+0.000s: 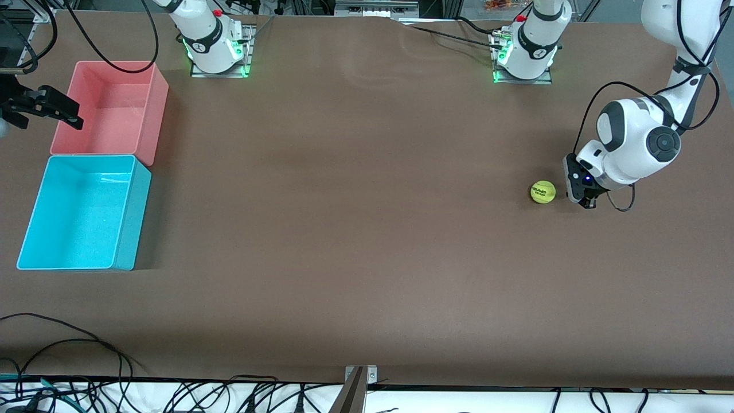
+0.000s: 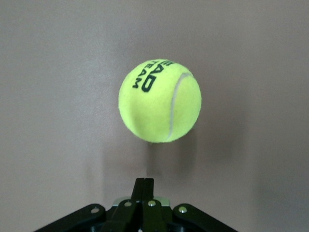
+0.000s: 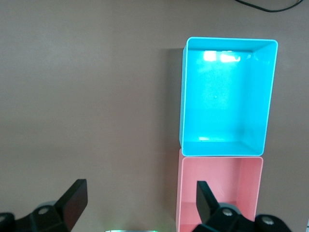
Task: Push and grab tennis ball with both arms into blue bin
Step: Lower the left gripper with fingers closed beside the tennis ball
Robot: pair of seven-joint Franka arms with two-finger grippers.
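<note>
The push is the step in hand, judging by how things lie: the tennis ball [image 1: 542, 191] rests on the brown tabletop [image 1: 355, 229] toward the left arm's end, well apart from the blue bin [image 1: 86, 213], which stands empty at the right arm's end just beside the pink bin [image 1: 112, 112] and nearer the front camera than it.

The left hand [image 1: 586, 201] sits low at the tabletop just beside the ball, on the side away from the blue bin, with a small gap showing between them in the left wrist view. Its fingers [image 2: 144, 186] are pressed together into one narrow tip aimed at the ball [image 2: 160, 100]. The left arm is folded down from its base, elbow high and wrist bent toward the ball.

The next move likely calls for a straight shove through the ball's middle toward the blue bin; an off-centre touch could send it rolling aside.

The right hand [image 1: 43, 106] hangs over the pink bin's outer rim, fingers [image 3: 72, 203] spread wide, waiting.
</note>
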